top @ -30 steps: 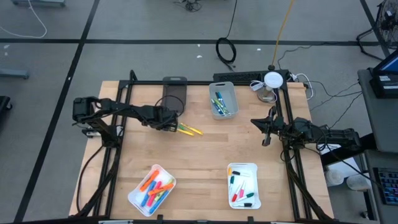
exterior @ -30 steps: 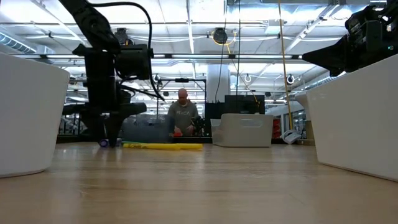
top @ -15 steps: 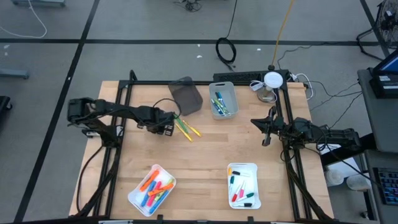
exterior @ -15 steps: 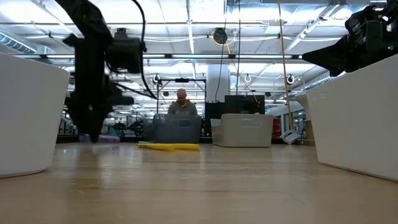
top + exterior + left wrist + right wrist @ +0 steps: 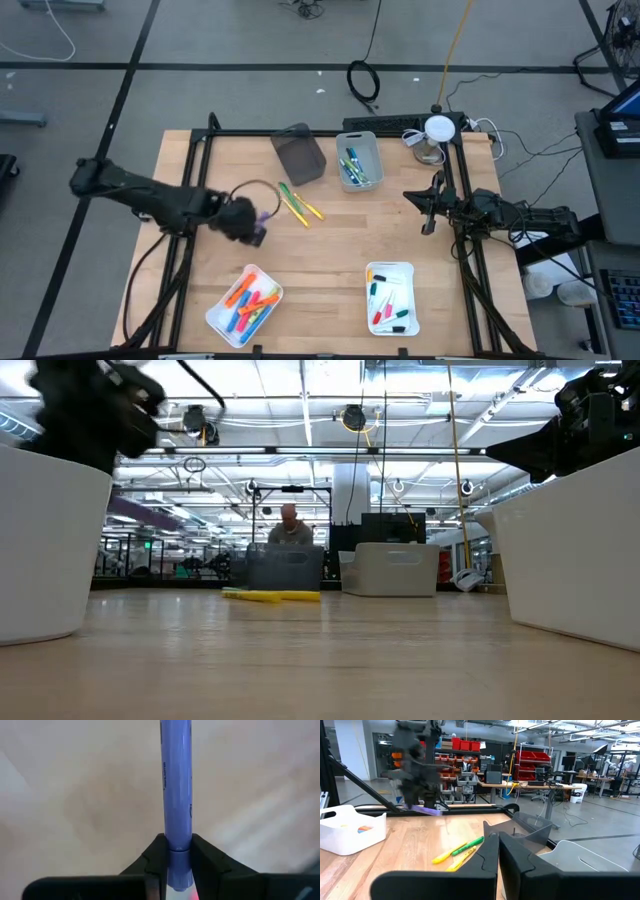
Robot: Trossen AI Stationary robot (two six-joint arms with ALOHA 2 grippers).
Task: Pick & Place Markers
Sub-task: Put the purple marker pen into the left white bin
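Left gripper (image 5: 258, 226) is carrying a purple marker (image 5: 177, 795).
Its fingers are clamping the marker above the table (image 5: 330, 245); three markers (image 5: 298, 204) are lying at its two o'clock; the right gripper (image 5: 430, 212) is waiting at the three o'clock edge, fingers closed.

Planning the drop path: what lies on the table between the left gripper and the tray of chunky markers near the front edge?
Bare wood only, in the high view, between the left gripper, holding a purple marker, and the tray.

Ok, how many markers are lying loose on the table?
3, together beside the dark bin: a green marker, a yellow marker and a second yellow marker. None looks hidden.
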